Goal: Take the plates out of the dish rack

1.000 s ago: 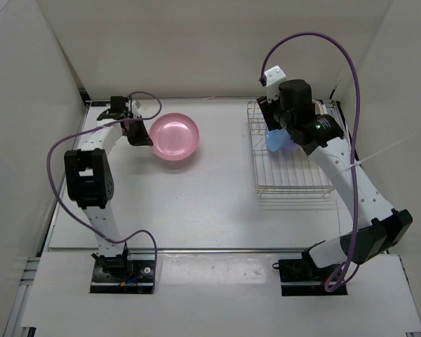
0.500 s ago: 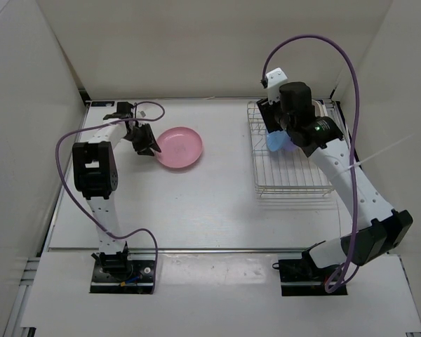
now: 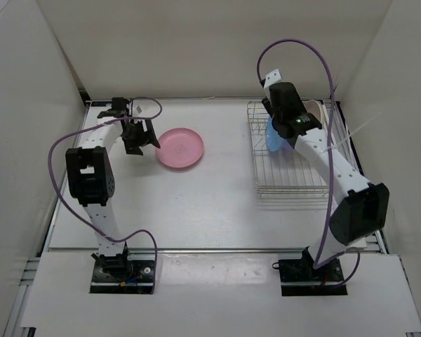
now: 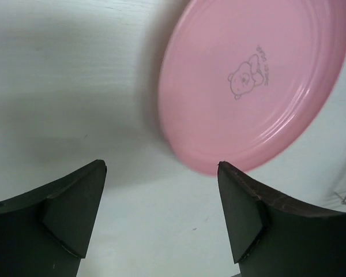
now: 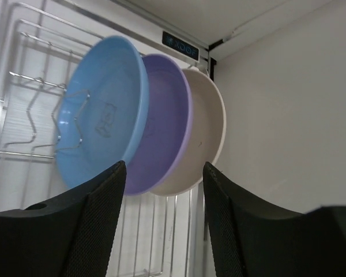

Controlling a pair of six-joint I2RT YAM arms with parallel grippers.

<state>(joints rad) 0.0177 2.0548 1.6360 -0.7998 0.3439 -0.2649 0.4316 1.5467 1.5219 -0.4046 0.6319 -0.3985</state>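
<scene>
**One rim only, straight up**

The pink plate point(image 4: 251, 81) lies on the table point(image 3: 217, 203) by the open left gripper point(image 4: 161, 168). The right gripper point(image 5: 164, 167), open too, is near the blue plate point(image 5: 101, 112) in the dish rack point(image 3: 291, 180). Only its rim should be pinched, then lifted straight up.

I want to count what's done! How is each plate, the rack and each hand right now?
dish rack: holding three plates
pink plate: flat on the table, outside the rack
blue plate: upright in the rack
purple plate: upright in the rack
cream plate: upright in the rack
left hand: open, empty
right hand: open, empty
</scene>
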